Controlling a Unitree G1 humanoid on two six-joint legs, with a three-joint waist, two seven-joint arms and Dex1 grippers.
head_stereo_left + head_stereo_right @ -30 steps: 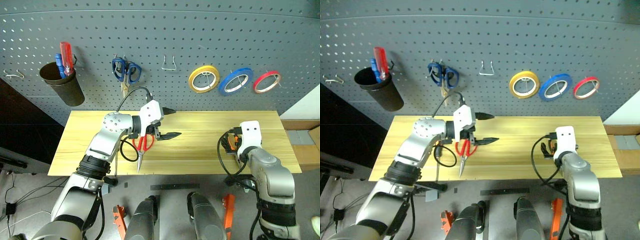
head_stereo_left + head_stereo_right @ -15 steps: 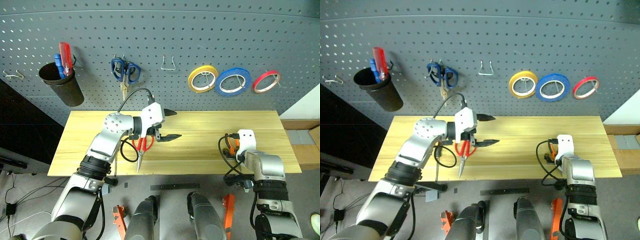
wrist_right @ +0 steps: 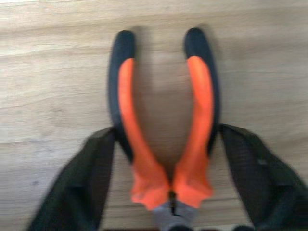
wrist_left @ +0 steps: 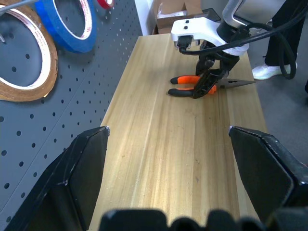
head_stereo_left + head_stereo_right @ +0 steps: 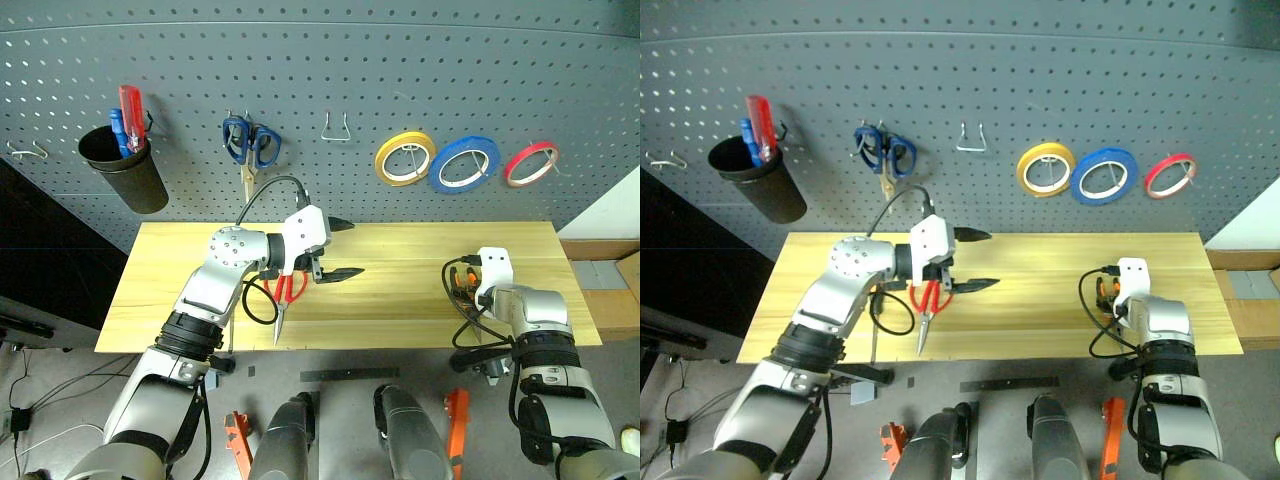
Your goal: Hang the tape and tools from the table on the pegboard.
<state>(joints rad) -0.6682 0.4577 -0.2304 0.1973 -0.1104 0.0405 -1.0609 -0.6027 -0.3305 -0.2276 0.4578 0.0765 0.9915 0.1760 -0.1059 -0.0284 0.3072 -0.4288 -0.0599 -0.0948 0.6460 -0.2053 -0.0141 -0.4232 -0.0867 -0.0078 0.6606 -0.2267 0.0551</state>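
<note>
The small pliers [image 3: 163, 125] with orange-black handles lie on the light wood table [image 5: 400, 300] near its right end. My right gripper [image 5: 463, 287] points down over them, with one finger pressed against the outside of each spread handle, as the right wrist view shows. The red-handled scissors [image 5: 286, 291] lie on the table below my left wrist. My left gripper [image 5: 337, 248] hovers above the table's middle, open and holding nothing. The blue tape [image 5: 466, 163] hangs on the grey pegboard [image 5: 400, 70] between a yellow ring [image 5: 407, 158] and a red ring [image 5: 532, 163].
Blue-handled scissors [image 5: 252, 142] hang on the board at the left. A dark cup [image 5: 125, 172] holding a red and a blue screwdriver hangs further left. A bare wire hook [image 5: 336, 127] sits between the scissors and the tape rings.
My right gripper has sunk onto the pliers and its fingers have closed in against the handles. The blue tape ring has swung slightly on its hook. The left arm has stayed still.
</note>
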